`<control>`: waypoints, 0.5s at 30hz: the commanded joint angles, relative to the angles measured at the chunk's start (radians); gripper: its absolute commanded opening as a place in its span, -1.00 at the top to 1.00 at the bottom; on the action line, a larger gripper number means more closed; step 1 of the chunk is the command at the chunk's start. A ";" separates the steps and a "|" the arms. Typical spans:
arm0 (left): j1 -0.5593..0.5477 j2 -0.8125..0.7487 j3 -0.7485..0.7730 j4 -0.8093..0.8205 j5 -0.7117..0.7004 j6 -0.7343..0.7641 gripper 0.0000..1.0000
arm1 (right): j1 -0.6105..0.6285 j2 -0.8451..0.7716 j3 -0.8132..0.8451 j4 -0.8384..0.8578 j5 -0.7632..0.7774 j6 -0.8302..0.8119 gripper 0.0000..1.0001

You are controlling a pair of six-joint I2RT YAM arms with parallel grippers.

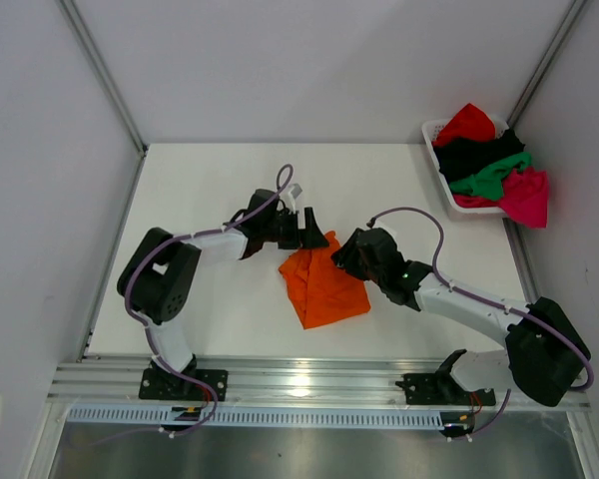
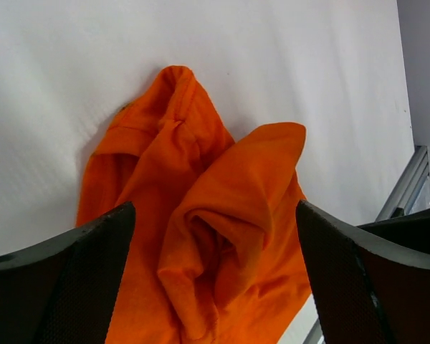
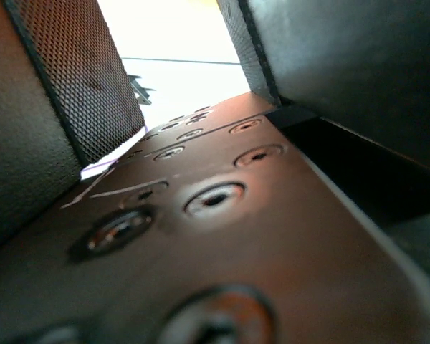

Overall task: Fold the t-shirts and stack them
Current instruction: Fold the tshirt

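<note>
**A:** Start with the table (image 1: 210,190). Where's the free room?

**B:** There's plenty of bare top from 9 to 12 o'clock of its middle. The basket (image 1: 431,130) sits at the 2 o'clock corner. It holds the red t-shirt (image 1: 467,122), black t-shirt (image 1: 471,155), green t-shirt (image 1: 491,178) and magenta t-shirt (image 1: 527,197), the last one hanging over its rim. A metal rail (image 1: 309,379) runs along 6 o'clock, near the working cloth's lower hem.

**A:** And the one in work?

**B:** The orange t-shirt (image 1: 321,289) lies about mid-table, crumpled, with one flap rolled up on itself. I'd judge folding has barely begun, and nothing is stacked.

**A:** Tools?

**B:** The left gripper (image 1: 307,232) hovers at the shirt's 11 o'clock corner, fingers spread wide above the cloth and gripping nothing. The right gripper (image 1: 345,255) is at the shirt's 1 o'clock edge with its jaws partly apart. Its own camera shows only dark metal, so I can't tell whether cloth is pinched.

**A:** Next?

**B:** Probably the left drops onto that rolled flap, pinches it and draws it toward 9 o'clock to flatten it. The grippers are close together, so a knock is the risk, and pulls should stay clear of the rail.
</note>
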 commanded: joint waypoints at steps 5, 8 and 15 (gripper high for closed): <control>-0.020 0.027 0.043 0.065 0.056 0.008 -0.20 | 0.008 0.006 -0.004 0.016 0.008 0.005 0.11; -0.020 0.042 0.044 0.066 0.059 0.007 0.68 | 0.007 0.004 -0.006 0.016 0.010 0.003 0.11; -0.020 0.050 0.049 0.054 0.060 0.004 0.99 | 0.007 -0.003 -0.009 0.011 0.014 0.003 0.12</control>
